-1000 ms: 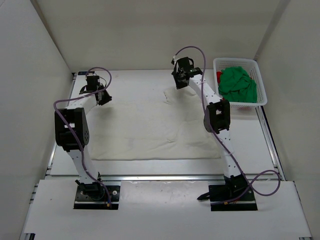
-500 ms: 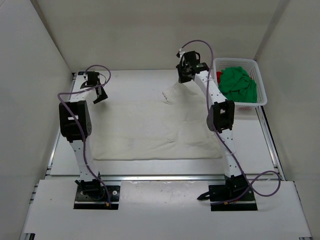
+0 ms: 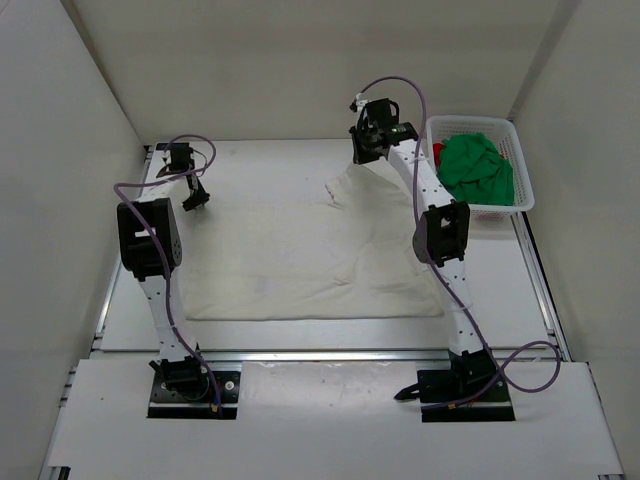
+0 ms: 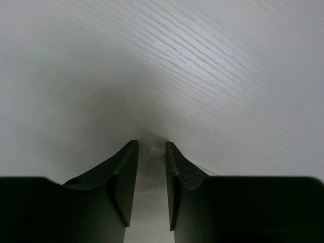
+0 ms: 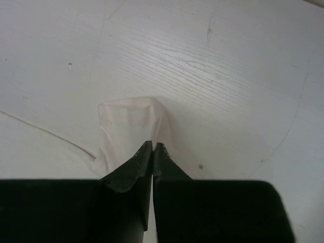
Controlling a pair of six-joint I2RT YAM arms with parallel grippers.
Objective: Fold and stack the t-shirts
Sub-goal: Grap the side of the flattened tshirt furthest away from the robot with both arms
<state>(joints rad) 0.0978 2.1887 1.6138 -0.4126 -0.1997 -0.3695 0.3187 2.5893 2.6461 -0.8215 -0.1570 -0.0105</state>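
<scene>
R claw [image 5: 153, 147] just snapped shut on far corner of cream shirt [image 5: 129, 126] & lifted, so that corner now peaks up just left of basket [image 3: 470, 119]. Rest lies flat on table [image 3: 260, 160], near-left of basket. Prob. first fold starting. L claw [image 4: 152, 147], well left of basket, drifted further left. Its jaws are slightly apart, no grip evident. Basket: green shirt [image 3: 478, 168] heaped, red shirt [image 3: 438, 152] peeking at left side.

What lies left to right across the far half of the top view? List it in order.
left fingers → right fingers, shut on the cream-white t-shirt → red t-shirt → green t-shirt → basket's right rim
</scene>
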